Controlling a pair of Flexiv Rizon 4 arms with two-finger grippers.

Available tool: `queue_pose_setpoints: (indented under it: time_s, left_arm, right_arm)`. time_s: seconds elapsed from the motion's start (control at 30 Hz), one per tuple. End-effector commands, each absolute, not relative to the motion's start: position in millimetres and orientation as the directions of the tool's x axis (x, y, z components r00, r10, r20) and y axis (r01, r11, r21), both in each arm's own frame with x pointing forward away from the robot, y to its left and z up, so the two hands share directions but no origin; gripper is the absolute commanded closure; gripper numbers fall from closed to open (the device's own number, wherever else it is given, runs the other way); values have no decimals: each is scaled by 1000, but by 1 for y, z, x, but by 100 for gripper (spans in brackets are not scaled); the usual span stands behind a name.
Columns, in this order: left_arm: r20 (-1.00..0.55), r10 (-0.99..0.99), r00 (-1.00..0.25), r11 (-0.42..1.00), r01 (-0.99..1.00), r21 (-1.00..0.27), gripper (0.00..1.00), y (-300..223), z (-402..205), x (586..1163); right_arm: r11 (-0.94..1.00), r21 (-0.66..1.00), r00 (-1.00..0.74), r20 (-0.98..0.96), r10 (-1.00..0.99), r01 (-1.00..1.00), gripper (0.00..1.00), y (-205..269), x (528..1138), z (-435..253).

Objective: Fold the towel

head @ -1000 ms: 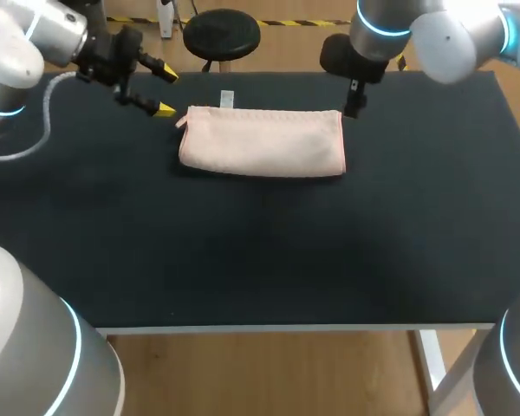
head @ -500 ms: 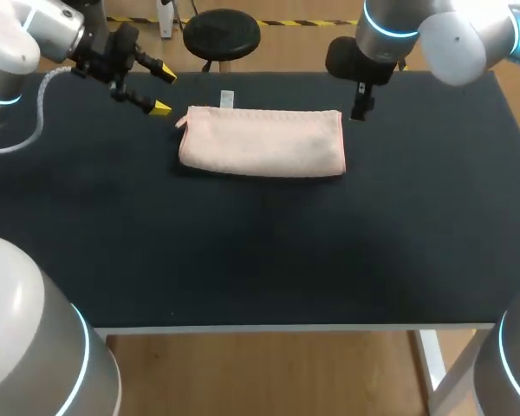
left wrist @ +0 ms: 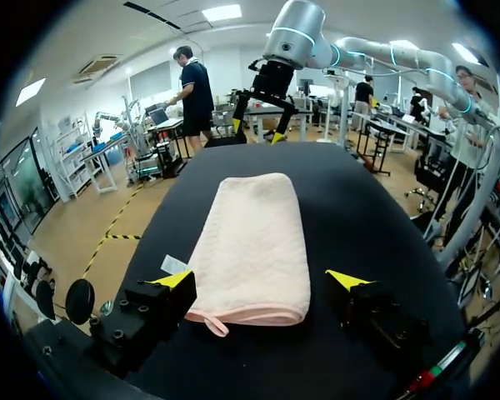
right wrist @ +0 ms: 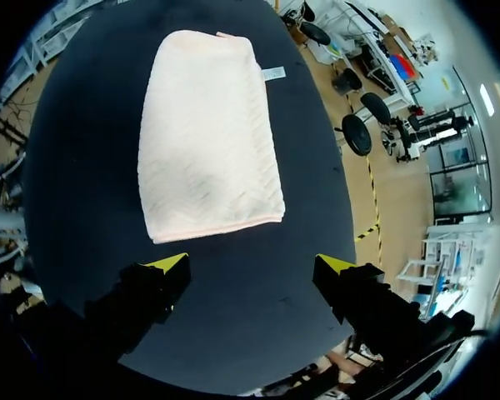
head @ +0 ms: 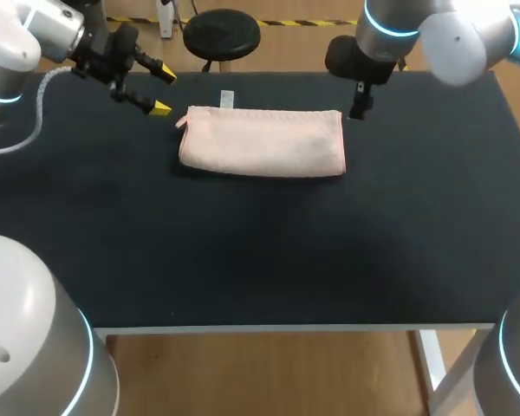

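One bench (head: 243, 251), dark-topped, carries the items listed.

One towel (head: 262, 142), pale pink, is laid flat on the far half of the bench. It is already doubled into a long rectangle, with a small loop (head: 181, 122) at its left end.

One left gripper (head: 165, 91), fingers spread apart and nothing held, is placed above the bench just beside that left end.

One right gripper (right wrist: 252, 267), fingers likewise spread and nothing held, is placed near the towel's far right corner, apart from it.

One small white tag (head: 227, 99) is laid just beyond the towel's far edge.

Step in hand, as judged: a further fold, end to end. It is done best if one short end is pinched at both corners with all layers caught, lifted low, carried across and squared on the opposite edge before release.

Containers: none are shown.
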State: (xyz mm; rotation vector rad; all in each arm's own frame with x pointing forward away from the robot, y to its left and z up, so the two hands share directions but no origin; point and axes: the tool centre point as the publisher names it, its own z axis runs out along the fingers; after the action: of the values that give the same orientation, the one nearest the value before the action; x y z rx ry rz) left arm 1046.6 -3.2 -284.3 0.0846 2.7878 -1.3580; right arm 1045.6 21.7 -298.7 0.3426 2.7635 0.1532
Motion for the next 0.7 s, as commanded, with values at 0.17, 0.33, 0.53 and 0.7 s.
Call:
queue_pose_setpoints:
  time_s: [0.17,0.33,0.53,0.7]
  left_arm:
    - [-61,32,-998,615,67,-786,0,-3,-285,1047]
    - [-61,32,-998,615,67,-786,0,-3,-285,1047]
    - [-61,32,-998,615,67,-786,0,-3,-285,1047]
    - [-61,32,-998,615,67,-786,0,-3,-285,1047]
  right_arm:
    - [740,485,-800,-129,587,465,0,31,1033,-306]
    - [554,561,-685,33,728,615,0,36,1021,-309]
    - [243,511,-426,276,862,824,0,34,1013,-322]
    - [24,413,-218,430,876,910,0,32,1014,-338]
